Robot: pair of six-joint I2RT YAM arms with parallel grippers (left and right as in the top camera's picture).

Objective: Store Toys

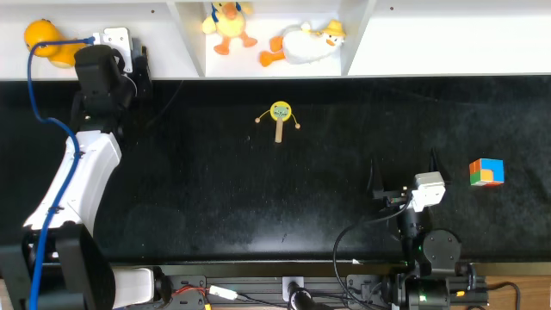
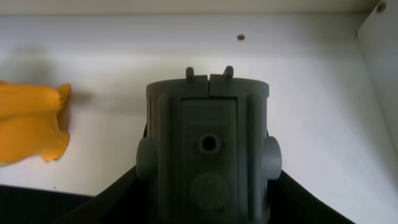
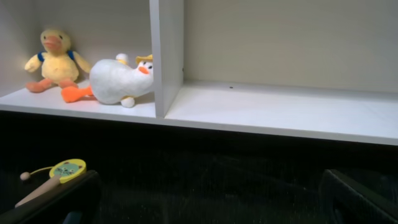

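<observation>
orange toy [image 1: 45, 40] lies in the left compartment of the shelf [image 1: 430, 39], just beside the left gripper [image 2: 209, 81]; whether that gripper is open i cannot tell. right gripper [image 3: 208, 202] gapes wide, empty, over the worktop [image 1: 215, 189]. cube [image 1: 486, 172] lies near it, rattle [image 1: 280, 114] farther off, yellow duck [image 1: 228, 21] and white duck [image 1: 306, 43] in the middle compartment.

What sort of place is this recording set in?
Probably a lab test bench staged for toy tidying: a black-covered worktop, a white cubby shelf along its back, and a yellow plush duck and a white plush duck in the middle cubby.
</observation>
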